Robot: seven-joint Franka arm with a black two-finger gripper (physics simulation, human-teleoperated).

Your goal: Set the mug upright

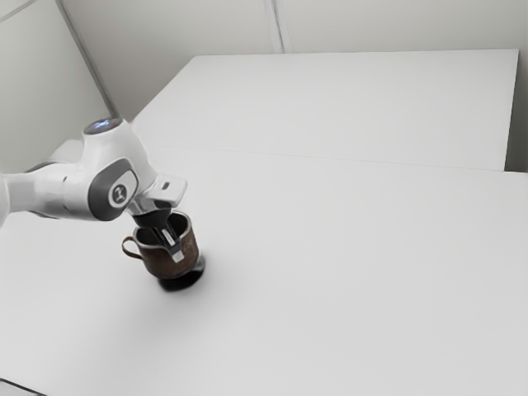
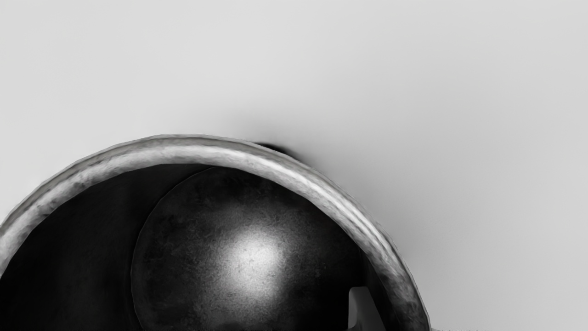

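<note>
Presently, the mug (image 1: 157,260) sits below the arm's hand, opening upward and roughly upright; contact between its base and the table (image 1: 330,272) cannot be confirmed. The gripper (image 1: 172,244) is closed down to the thickness of the mug wall and clamps it, one finger (image 2: 363,310) inside, the other outside. The handle (image 1: 129,247) points toward the exterior view's left. A dark shadow (image 1: 182,283) lies beneath the base.

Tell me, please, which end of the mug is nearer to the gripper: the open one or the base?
The open end of the mug, marked by its pale rim; the base is lower.
</note>
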